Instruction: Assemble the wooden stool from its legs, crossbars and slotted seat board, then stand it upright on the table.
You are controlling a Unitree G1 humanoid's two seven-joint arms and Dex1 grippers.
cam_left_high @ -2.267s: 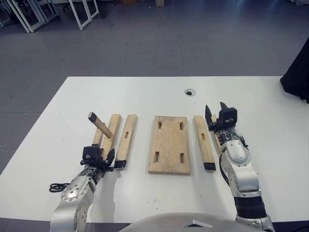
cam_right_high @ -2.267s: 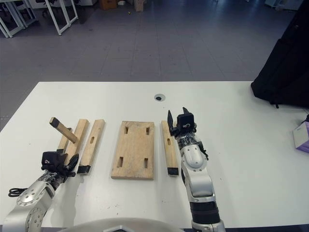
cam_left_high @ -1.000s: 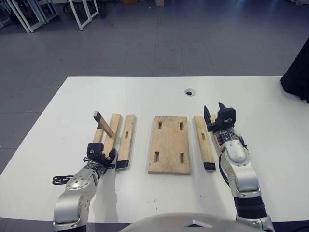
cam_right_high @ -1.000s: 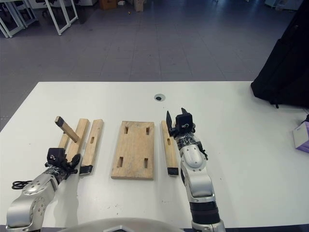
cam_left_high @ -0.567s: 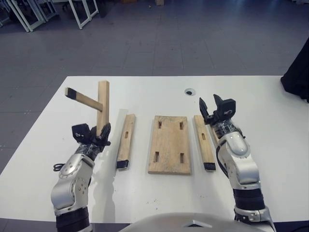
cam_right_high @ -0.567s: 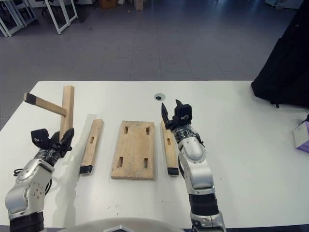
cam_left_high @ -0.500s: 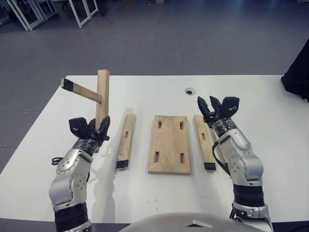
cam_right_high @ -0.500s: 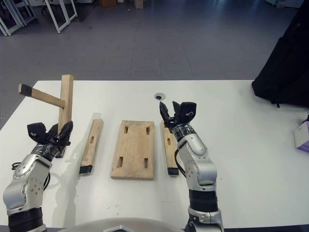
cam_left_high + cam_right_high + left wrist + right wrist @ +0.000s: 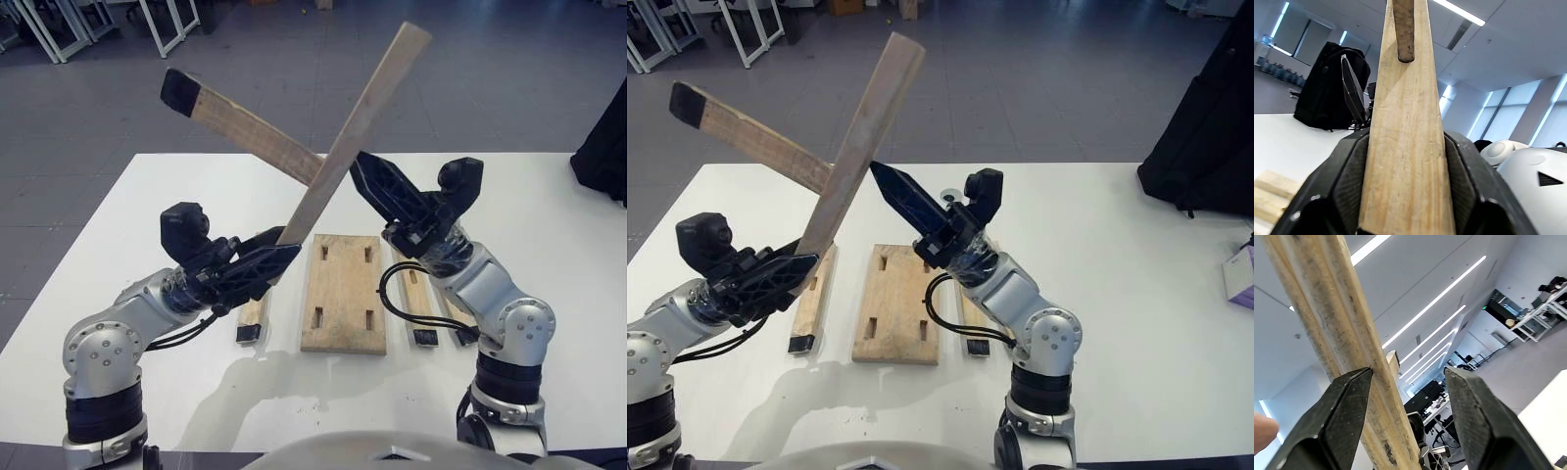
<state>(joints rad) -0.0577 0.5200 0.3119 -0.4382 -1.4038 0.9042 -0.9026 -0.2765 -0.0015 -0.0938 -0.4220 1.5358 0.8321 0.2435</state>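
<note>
Raised off the worktop (image 9: pixel 549 225) by the left end effector (image 9: pixel 260 264) gripping its lower end, the leg (image 9: pixel 358 122) with crossbar (image 9: pixel 245 127) tilts toward 1 o'clock, the right end effector (image 9: pixel 416 191) open beside it, the seat board (image 9: pixel 343 289) flat below.

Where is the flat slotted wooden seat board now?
In the head views, the seat board lies flat in the middle of the white table, with a wooden leg on each side.
</note>
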